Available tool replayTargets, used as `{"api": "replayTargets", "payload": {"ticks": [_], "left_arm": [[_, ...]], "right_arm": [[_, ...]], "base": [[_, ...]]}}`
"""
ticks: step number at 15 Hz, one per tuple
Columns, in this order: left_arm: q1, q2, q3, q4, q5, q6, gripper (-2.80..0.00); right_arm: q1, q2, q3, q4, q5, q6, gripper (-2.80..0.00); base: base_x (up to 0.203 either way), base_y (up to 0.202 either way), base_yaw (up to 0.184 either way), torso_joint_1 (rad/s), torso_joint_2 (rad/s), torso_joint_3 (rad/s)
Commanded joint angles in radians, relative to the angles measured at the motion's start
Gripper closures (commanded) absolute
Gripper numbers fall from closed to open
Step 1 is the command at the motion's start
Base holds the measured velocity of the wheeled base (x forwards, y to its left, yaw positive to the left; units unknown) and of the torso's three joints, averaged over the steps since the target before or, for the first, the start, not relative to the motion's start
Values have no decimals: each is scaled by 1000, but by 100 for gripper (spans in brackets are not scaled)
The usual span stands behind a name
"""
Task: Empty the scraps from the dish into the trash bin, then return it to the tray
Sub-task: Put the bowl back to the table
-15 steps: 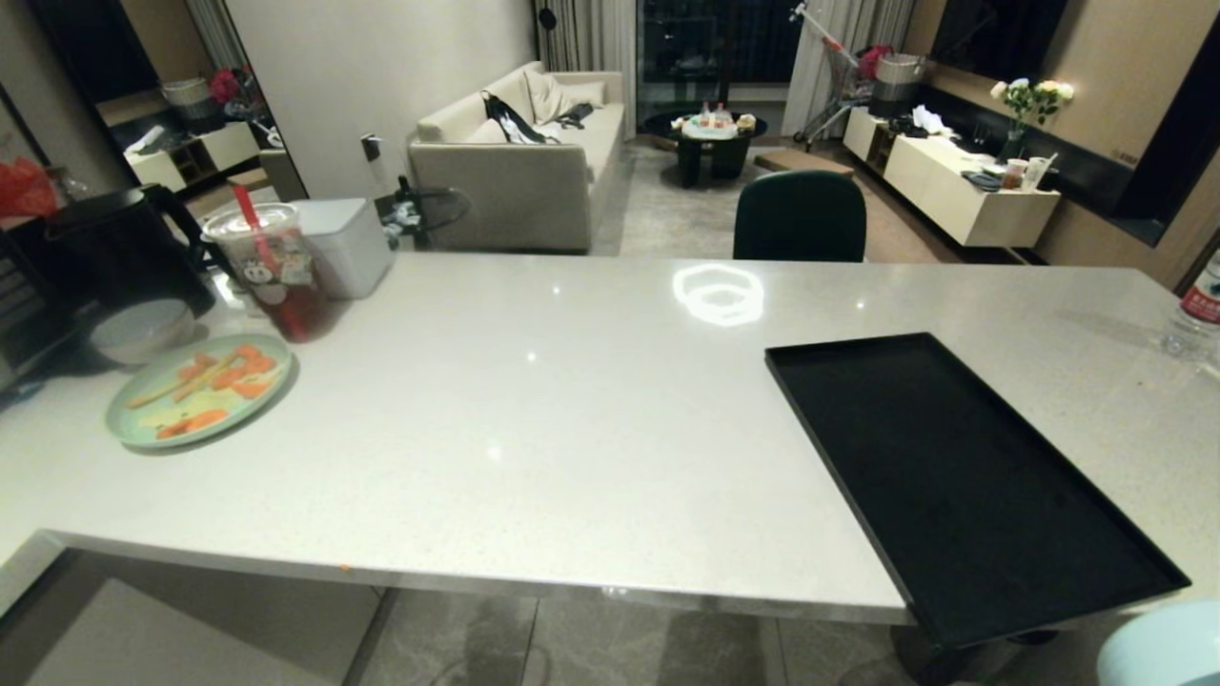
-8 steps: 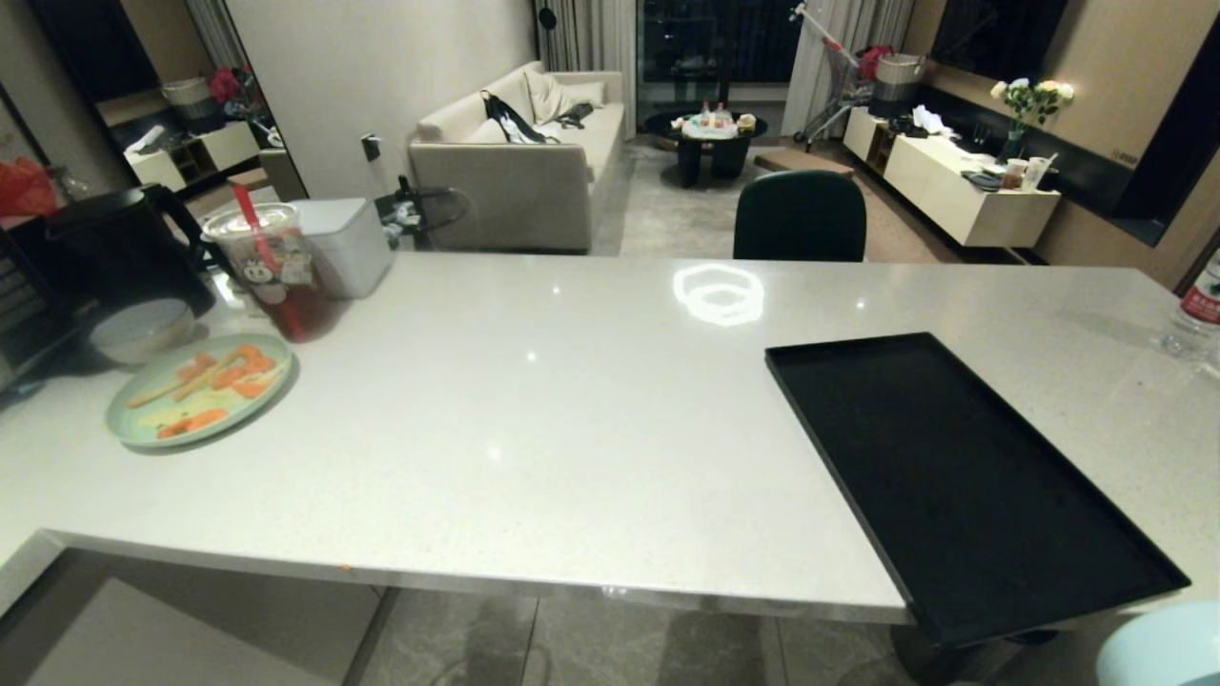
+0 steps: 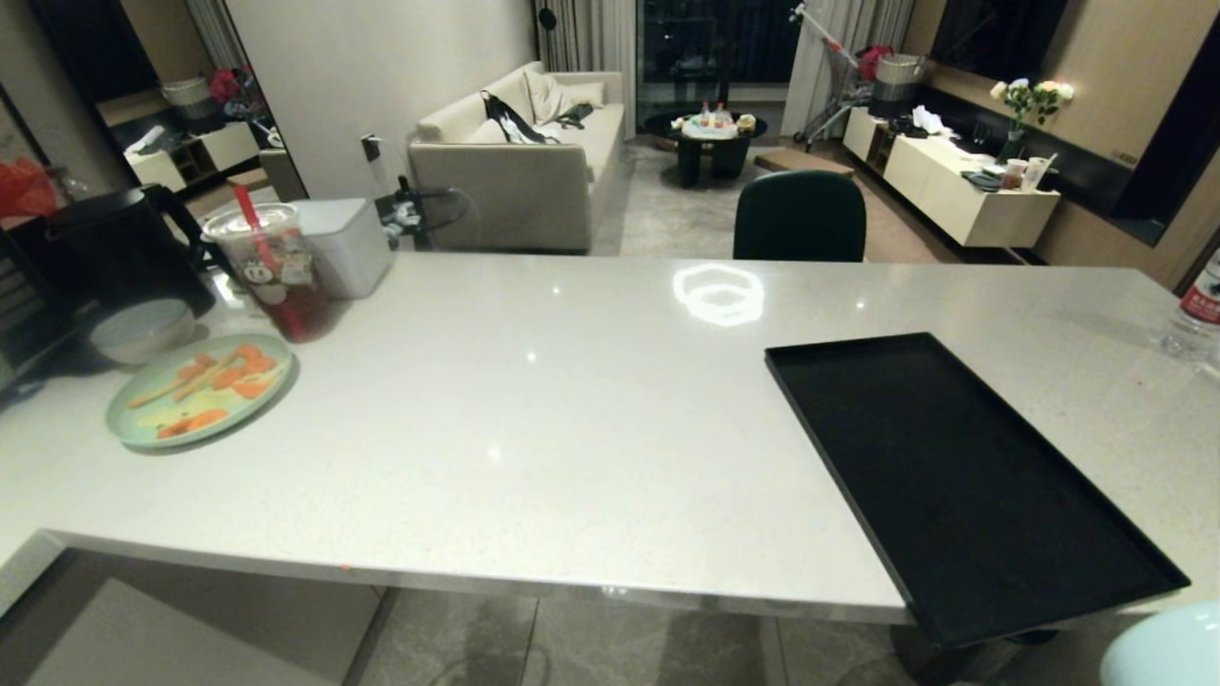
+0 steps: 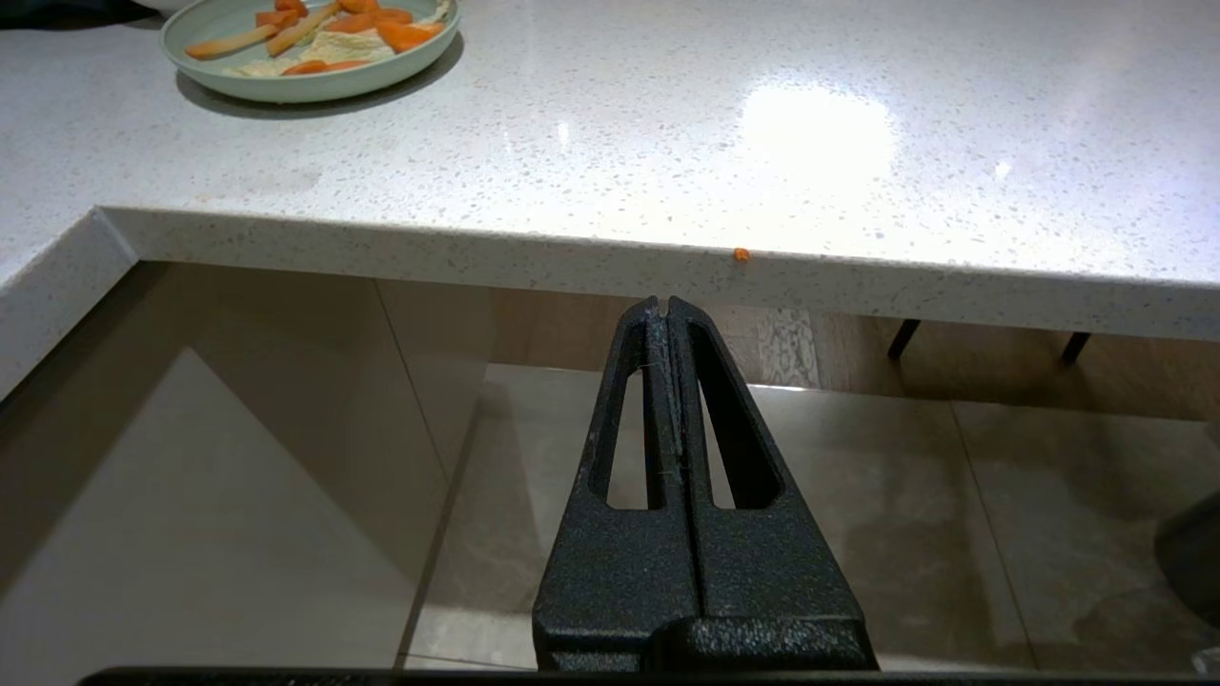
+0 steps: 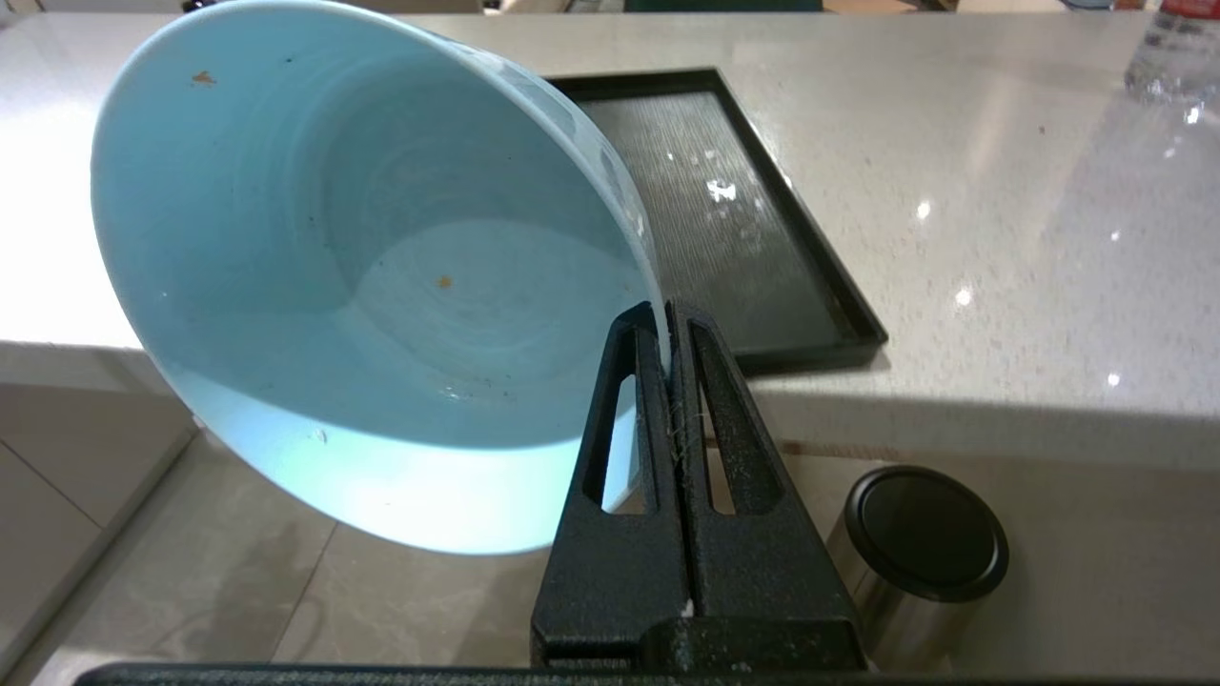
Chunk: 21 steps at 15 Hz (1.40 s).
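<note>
Black and tapered, the right gripper is clamped on the rim of the small round light-blue ceramic-looking dish, one finger inside the wall and one outside. The dish hangs tilted on its side in the left half of the right wrist frame, off the counter edge and over the floor, its mouth turned towards the camera. Only a few specks cling inside; no carrot slices show, so it looks emptied. In the head view a pale-blue sliver of it sits at the bottom right corner.

Glazed and smooth, the dish probably is slippery, stiff and breakable, and light when empty. A rim pinch gives little hold, so it likely swings if moved fast.

The large flat black rectangular tray lies bare at the right of the head view, just above that sliver. The steel cylinder bin with a black domed lid stands at lower right. The left gripper rests closed and empty higher than the pale speckled stone counter.
</note>
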Motion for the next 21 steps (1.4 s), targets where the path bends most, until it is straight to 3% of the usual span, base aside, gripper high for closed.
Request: {"api": "replayTargets", "payload": {"ticks": [1, 9, 12, 16, 18, 21], "left_arm": [[0, 1, 0, 0, 1, -1, 0], [0, 1, 0, -1, 1, -1, 0], [0, 0, 0, -1, 1, -2, 0], [0, 1, 0, -1, 1, -2, 0], [0, 1, 0, -1, 1, -1, 0], [0, 1, 0, 0, 1, -2, 0]], "right_arm": [[0, 63, -29, -5, 6, 1, 0], [51, 495, -188, -77, 21, 24, 0], [53, 750, -290, -126, 21, 91, 0], [44, 1107, -548, -133, 21, 222, 0], [37, 1246, -694, -69, 19, 281, 0], [34, 1413, -900, 147, 18, 412, 0]], "base": [[0, 0, 0, 0, 0, 0], [0, 0, 0, 0, 0, 0], [0, 0, 0, 0, 0, 0], [0, 0, 0, 0, 0, 0], [0, 0, 0, 0, 0, 0], [0, 0, 0, 0, 0, 0]]}}
